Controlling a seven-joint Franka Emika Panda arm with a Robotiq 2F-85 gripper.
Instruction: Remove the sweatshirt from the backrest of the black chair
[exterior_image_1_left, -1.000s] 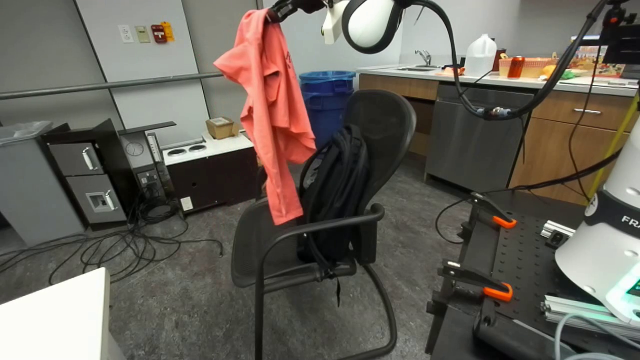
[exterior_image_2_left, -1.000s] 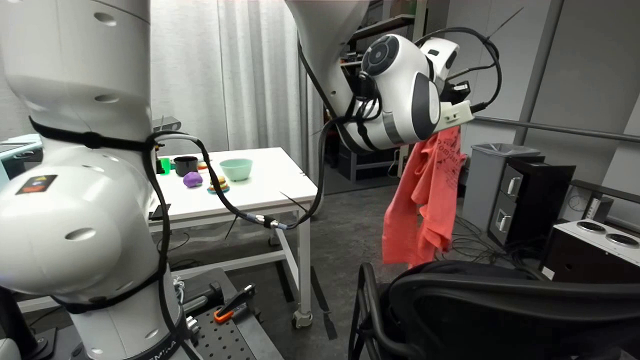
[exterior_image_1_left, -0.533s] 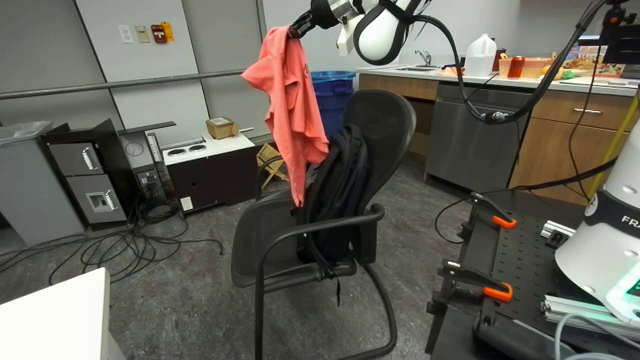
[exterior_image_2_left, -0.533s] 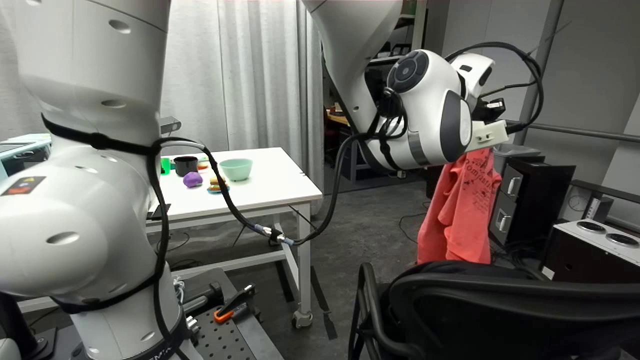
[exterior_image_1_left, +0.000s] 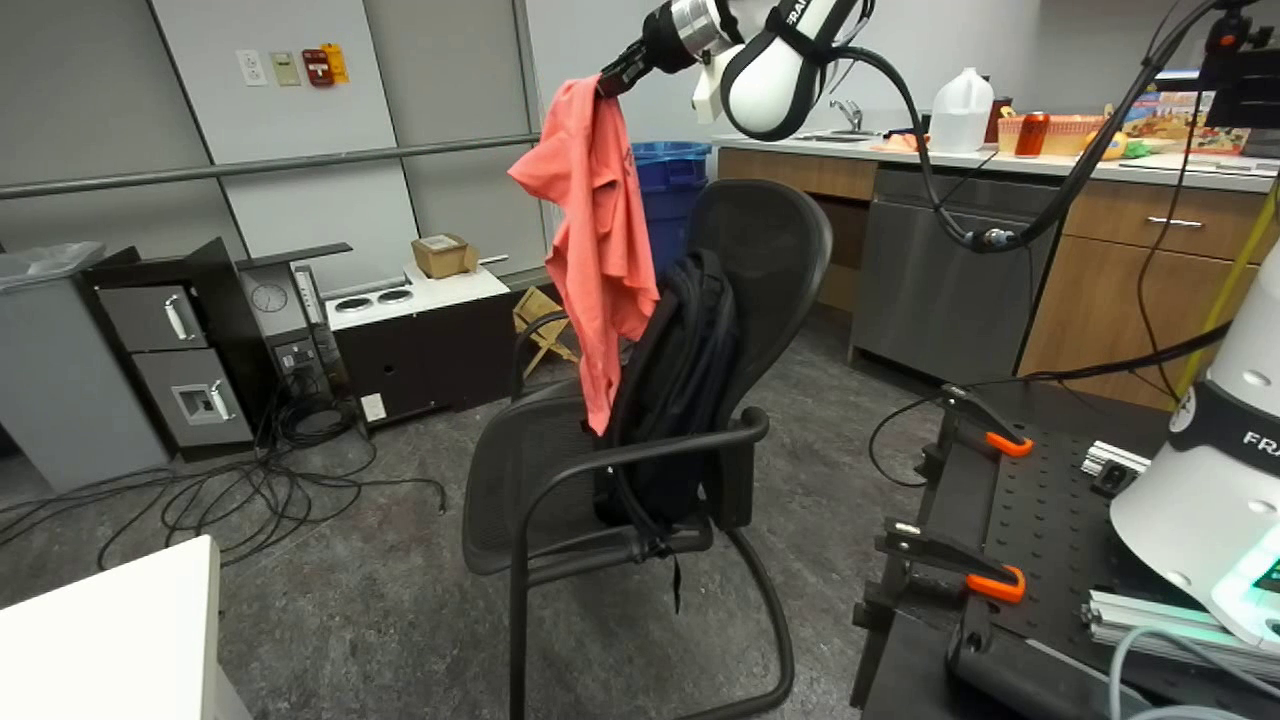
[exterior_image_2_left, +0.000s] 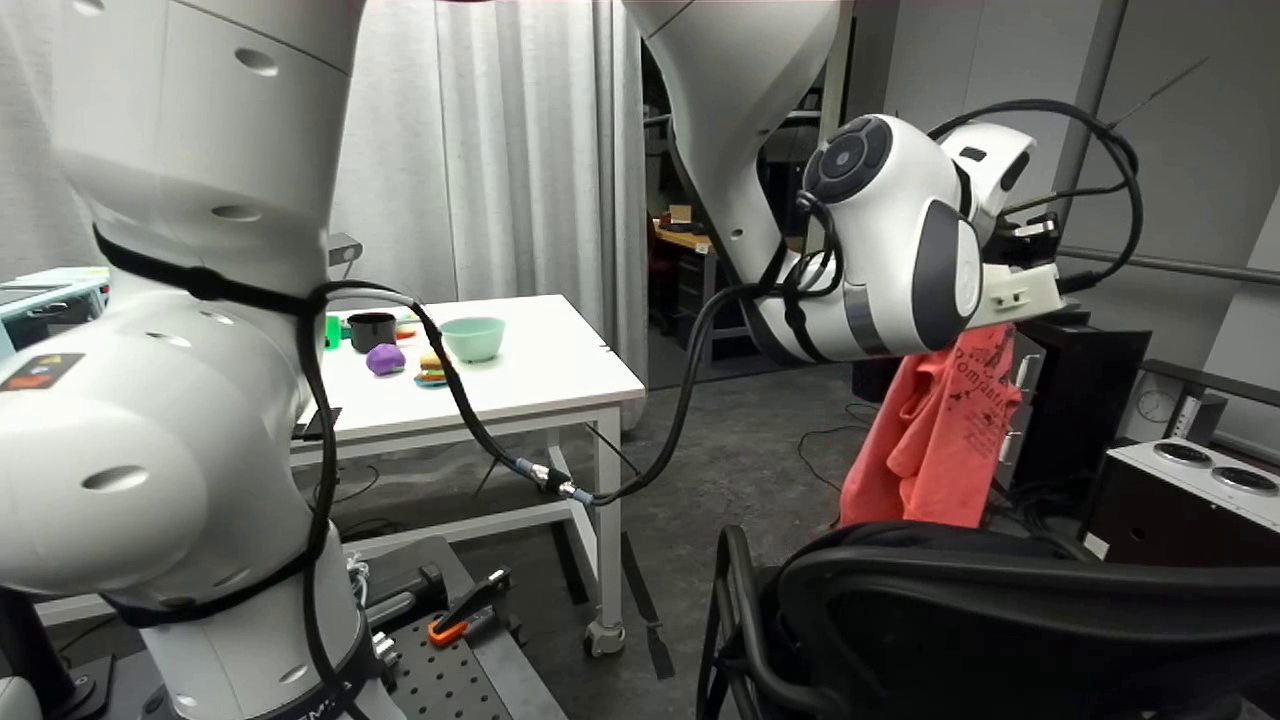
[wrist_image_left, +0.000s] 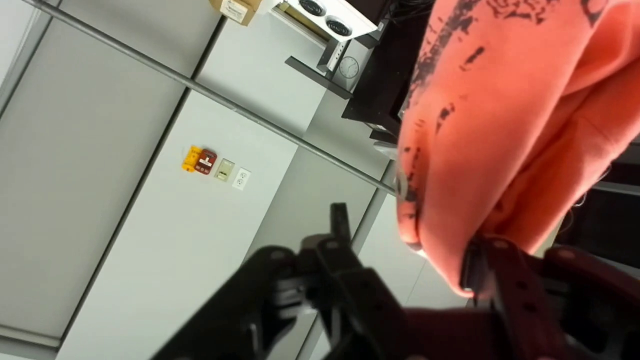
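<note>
The coral-red sweatshirt (exterior_image_1_left: 600, 230) hangs limp from my gripper (exterior_image_1_left: 612, 84) in an exterior view. It also shows in an exterior view (exterior_image_2_left: 935, 440) behind the chair. In the wrist view my gripper (wrist_image_left: 406, 240) has its fingers wide apart, and the sweatshirt (wrist_image_left: 485, 120) hangs at the right finger only, seemingly draped over it. The black chair (exterior_image_1_left: 525, 475) stands below, its backrest (exterior_image_1_left: 775, 240) to the right of the sweatshirt. The sweatshirt's lower end overlaps the seat and backpack in view; I cannot tell if it touches. The backrest also shows from behind (exterior_image_2_left: 1000, 610).
A black backpack (exterior_image_1_left: 680, 370) leans on the seat against the backrest. A blue bin (exterior_image_1_left: 672, 190) stands behind. A toy stove (exterior_image_1_left: 420, 330) and loose cables (exterior_image_1_left: 270, 490) are at the left. A white table (exterior_image_2_left: 540, 370) holds a bowl and toys.
My gripper and the sweatshirt have moved lower and nearer to the chair's backrest, rightward in both exterior views. The sweatshirt still hangs from the gripper. The chair has not moved.
</note>
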